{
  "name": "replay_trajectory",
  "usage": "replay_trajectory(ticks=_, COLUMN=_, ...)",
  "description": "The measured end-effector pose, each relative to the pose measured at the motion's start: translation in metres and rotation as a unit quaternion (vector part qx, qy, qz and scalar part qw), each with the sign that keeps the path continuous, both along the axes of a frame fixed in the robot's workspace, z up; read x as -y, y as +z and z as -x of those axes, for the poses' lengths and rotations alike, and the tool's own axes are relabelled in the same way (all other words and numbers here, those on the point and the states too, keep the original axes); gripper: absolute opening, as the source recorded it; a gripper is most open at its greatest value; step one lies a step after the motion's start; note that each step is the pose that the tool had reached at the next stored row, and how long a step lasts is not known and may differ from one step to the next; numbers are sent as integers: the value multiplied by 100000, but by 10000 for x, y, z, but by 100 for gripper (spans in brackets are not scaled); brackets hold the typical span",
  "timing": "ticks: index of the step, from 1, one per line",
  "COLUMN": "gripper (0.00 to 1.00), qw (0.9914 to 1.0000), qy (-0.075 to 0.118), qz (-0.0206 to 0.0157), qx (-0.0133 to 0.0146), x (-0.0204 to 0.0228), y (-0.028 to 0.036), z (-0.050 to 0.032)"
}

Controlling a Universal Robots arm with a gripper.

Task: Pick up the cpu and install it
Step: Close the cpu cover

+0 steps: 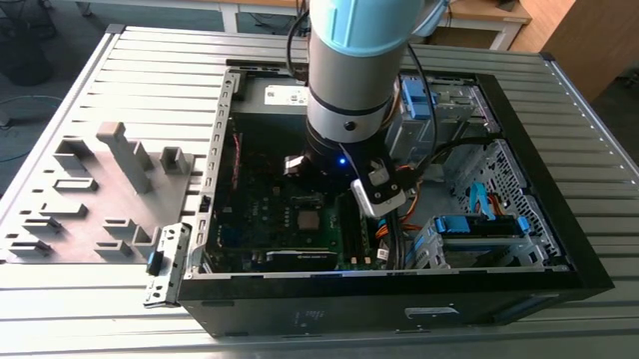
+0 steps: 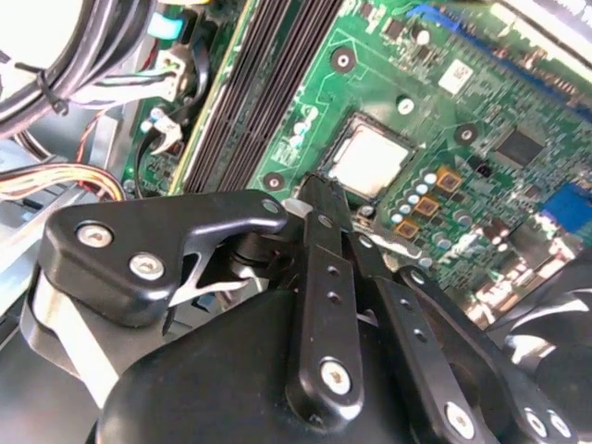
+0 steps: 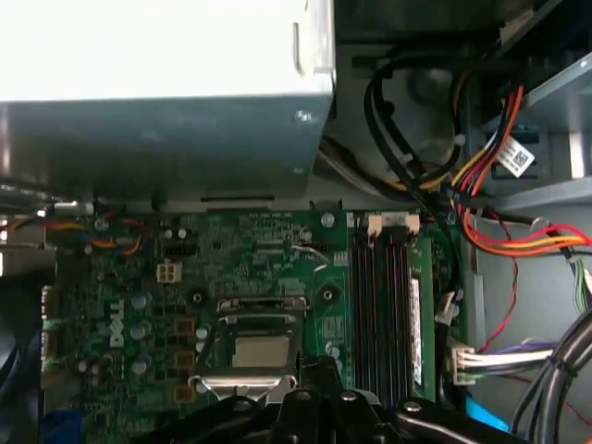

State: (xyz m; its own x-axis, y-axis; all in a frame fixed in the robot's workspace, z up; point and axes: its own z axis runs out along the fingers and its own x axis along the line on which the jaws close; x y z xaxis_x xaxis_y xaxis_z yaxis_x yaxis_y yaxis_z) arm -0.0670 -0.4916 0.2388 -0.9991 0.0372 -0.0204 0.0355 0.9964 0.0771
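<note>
Outside the computer case [image 1: 399, 303], off its side at the exterior view's left, a grey holder tray [image 1: 100, 198] with upright posts and pockets lies flat on the surface [image 1: 90, 314]. I judge it a parking place for parts, set close to the case so the arm's trips are short. The case lies on its side with the panel off, so the motherboard [image 1: 265, 206] faces up and can be reached from straight above.

Near the middle of the case the cpu [image 1: 311, 220] sits flat in its socket [image 3: 199, 344], silver top up, inside the metal frame and apart from the hand. It looks already seated. The arm [image 1: 349, 67] drops vertically into the case just by the cpu. The hand [image 2: 321, 188] hovers close over the socket's edge, and it appears closed with nothing in it.

Further across the case stand the dark memory sticks [image 3: 388, 305]. Beyond them come bundled cables [image 1: 405, 213], which run along the far side of the case away from the socket, and then the blue-tabbed drive bays [image 1: 479, 224].

The surface under the case is a ribbed metal top that spreads out past the case on every side. Behind the case, the room shows dark floor [image 1: 20, 127] at the exterior view's left and wooden furniture [image 1: 584, 37] at its right.
</note>
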Motion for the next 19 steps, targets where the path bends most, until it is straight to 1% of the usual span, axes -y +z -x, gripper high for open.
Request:
replay_trajectory(ticks=4, gripper=11, qw=100000, qy=192, qz=4, qx=-5, x=55, y=-1, z=0)
replay_trajectory(ticks=9, gripper=11, qw=99999, qy=399, qz=3, qx=-98, x=99, y=-9, z=0)
replay_trajectory(ticks=15, gripper=11, qw=99997, qy=634, qz=1, qx=-487, x=130, y=-33, z=-20)
replay_trajectory(ticks=19, gripper=11, qw=99994, qy=822, qz=19, qx=-784, x=136, y=-45, z=-63)
